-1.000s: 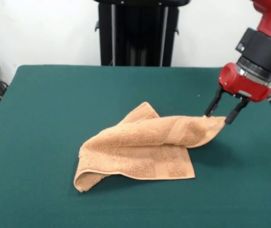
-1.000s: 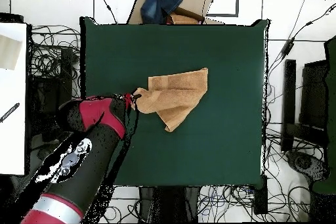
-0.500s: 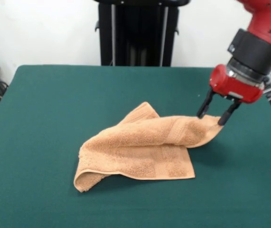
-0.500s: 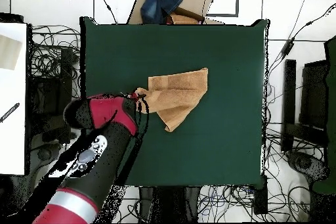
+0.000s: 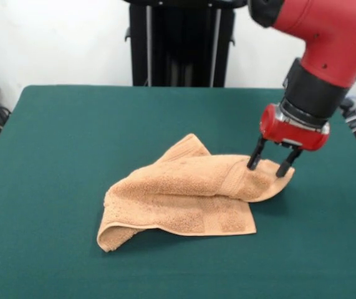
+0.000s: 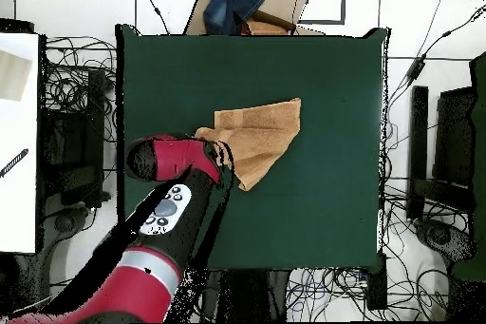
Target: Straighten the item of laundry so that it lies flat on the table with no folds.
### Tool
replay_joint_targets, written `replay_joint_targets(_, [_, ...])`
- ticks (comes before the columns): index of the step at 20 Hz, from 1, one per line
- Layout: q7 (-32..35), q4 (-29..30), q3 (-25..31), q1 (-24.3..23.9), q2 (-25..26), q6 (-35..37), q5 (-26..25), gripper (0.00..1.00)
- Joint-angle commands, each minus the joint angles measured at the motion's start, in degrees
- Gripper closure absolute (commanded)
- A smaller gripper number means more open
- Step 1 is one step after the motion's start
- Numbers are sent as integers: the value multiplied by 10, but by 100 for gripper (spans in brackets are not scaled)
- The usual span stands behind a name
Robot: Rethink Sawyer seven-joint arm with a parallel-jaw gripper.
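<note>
The jaws (image 5: 269,167) stand apart, one black finger (image 5: 254,154) on each side of the raised end of the towel (image 5: 184,198), with their tips down against or into the terry fold; whether they actually pinch the cloth cannot be told. The towel is peach-orange and lies crumpled and folded over on the green worktop (image 5: 72,137). From the jaws it spreads away toward the middle of the worktop: a rolled upper layer runs off from the fingers, a flatter layer with a woven band lies just below and in front of them, and a curled corner sits at the end farthest from them. Another corner peeks out behind the roll. In the overhead view the red arm (image 6: 176,159) covers the towel's (image 6: 258,135) nearer end, and the jaws themselves are hidden beneath it.
</note>
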Motion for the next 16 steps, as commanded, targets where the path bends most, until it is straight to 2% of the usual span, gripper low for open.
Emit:
replay_joint_targets(1, [113,58,127,-20,12,-39,28,0])
replay_joint_targets(9, [134,59,99,-6,6,-58,23,0])
replay_joint_targets(16, [132,69,113,-23,5,-78,25,0])
